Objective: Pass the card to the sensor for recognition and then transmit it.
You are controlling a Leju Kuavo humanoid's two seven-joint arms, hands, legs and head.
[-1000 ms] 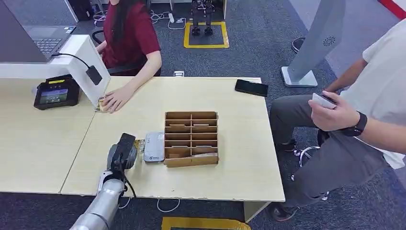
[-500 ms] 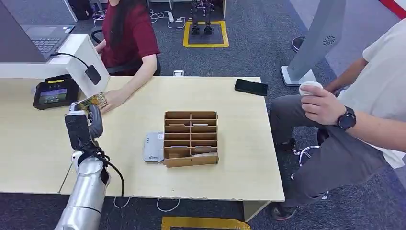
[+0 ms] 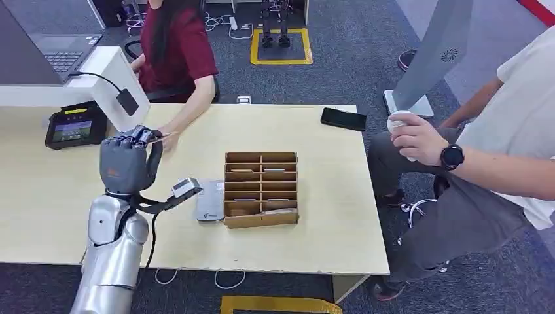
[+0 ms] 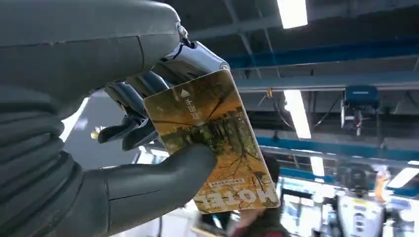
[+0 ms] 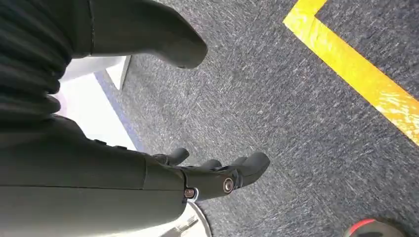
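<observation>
Grey carpet with a yellow floor square is surrounding the pale wooden table (image 3: pixel 314 235) we are looking down on in the head view, where a cardboard organiser (image 3: pixel 261 188) is sitting beside a small grey reader (image 3: pixel 210 201), a black phone (image 3: pixel 343 119) is lying near the far edge, and a terminal (image 3: pixel 77 125) is glowing at the far left. Our left hand (image 3: pixel 125 163) is hovering raised above the table with its back to us, reaching toward a seated person's hand (image 3: pixel 168 139); another person on the right is lifting a white cup (image 3: pixel 399 123). We are judging that the handover could fail if the person's hand and ours are not meeting squarely, or if we are letting go too soon, sending the card to the table. Moving to the left wrist view, that hand is pinching the card (image 4: pixel 212 140) between thumb (image 4: pixel 163 173) and fingers (image 4: pixel 192 59), with much of the card sticking out past the hold, so a knock could be twisting it loose. We are reading "HOTEL" along one end of the card, plus small characters too fine to make out. Moving to the right wrist view, the right hand (image 5: pixel 197 168) is hanging over the carpet, released and holding nothing, fingers loosely apart.
</observation>
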